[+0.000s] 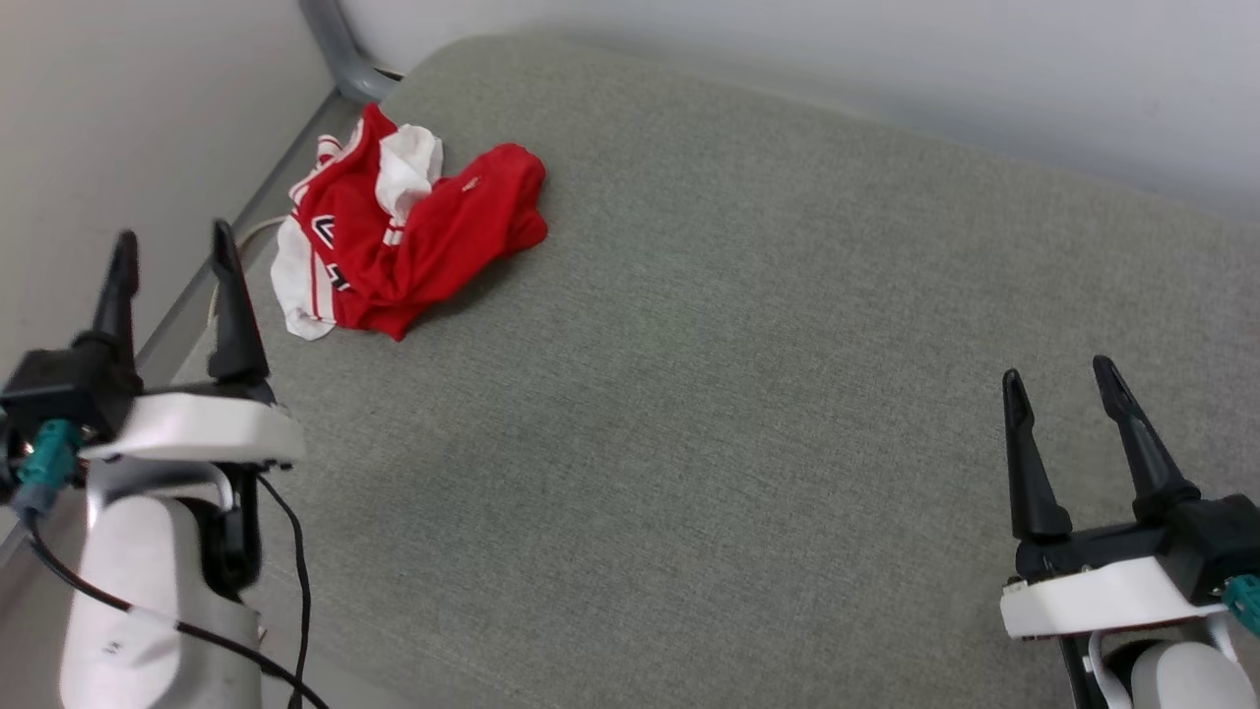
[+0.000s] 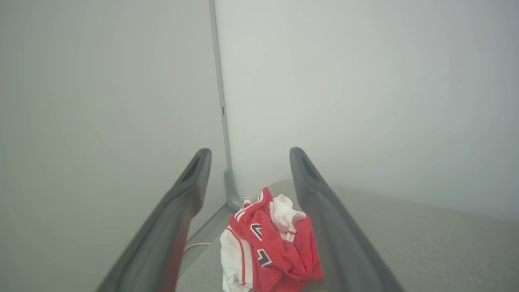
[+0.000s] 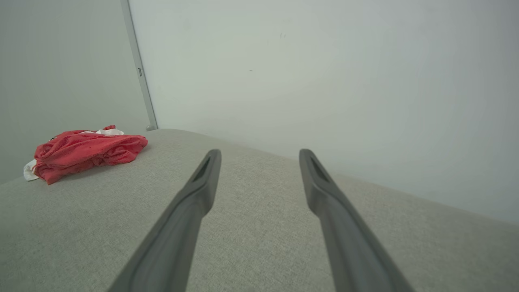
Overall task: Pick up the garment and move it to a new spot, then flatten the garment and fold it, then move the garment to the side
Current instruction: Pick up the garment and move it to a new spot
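The garment [image 1: 399, 231] is a crumpled red jersey with white sleeve parts and striped trim, heaped near the far left corner of the grey cushioned surface [image 1: 689, 394]. My left gripper [image 1: 175, 241] stands open at the left edge, short of the heap, nothing between its fingers. In the left wrist view the garment [image 2: 269, 247] lies ahead between the two dark fingers [image 2: 178, 211]. My right gripper [image 1: 1058, 379] is open at the lower right, far from the garment, over bare fabric. The right wrist view shows the garment [image 3: 85, 152] far off at the left.
Pale walls [image 1: 886, 59] run along the back and left of the surface. A grey metal post [image 1: 340, 54] rises at the far left corner. A white cable [image 1: 246, 236] lies beside the surface's left edge, close to the garment.
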Controlling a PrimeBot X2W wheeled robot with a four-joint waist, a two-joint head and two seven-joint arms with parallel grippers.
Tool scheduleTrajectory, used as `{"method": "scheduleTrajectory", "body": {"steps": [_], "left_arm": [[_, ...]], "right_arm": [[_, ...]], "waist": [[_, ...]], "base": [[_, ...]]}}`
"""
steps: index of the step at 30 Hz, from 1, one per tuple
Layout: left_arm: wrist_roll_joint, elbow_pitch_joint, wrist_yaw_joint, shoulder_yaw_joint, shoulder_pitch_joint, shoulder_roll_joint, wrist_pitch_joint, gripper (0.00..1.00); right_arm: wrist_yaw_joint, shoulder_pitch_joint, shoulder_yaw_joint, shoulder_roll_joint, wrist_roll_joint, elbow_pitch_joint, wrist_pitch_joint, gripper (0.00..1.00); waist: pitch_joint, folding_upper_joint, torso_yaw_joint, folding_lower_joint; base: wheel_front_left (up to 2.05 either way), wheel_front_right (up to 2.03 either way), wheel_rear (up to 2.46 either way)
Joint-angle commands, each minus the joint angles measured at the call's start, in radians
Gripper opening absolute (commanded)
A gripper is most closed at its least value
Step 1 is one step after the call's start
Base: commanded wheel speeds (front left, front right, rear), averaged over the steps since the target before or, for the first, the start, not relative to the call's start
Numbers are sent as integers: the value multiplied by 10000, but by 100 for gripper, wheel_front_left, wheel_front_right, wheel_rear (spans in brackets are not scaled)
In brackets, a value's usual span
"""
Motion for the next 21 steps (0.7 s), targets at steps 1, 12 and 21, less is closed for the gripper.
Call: {"method": "scheduleTrajectory", "body": {"steps": [1,12,21], "left_arm": [[-118,81,-120,230,-568,136,-28,100],[-469,1342,-547,864,-3052,1268,-26,100],[-2385,3803,-804,74,-4877,2546,1904,100]], "right_arm": [[-7,-298,-29,11,-190,-159,-19,100],[-7,-1048,-15,11,-871,-892,-18,100],[-7,-1445,-169,11,-1276,-1473,-18,100]], "waist": [[631,0,-376,-1],[2107,0,-1047,-1],[2980,0,-1340,-1]], "base": [[0,0,0],[0,0,0],[0,0,0]]}}
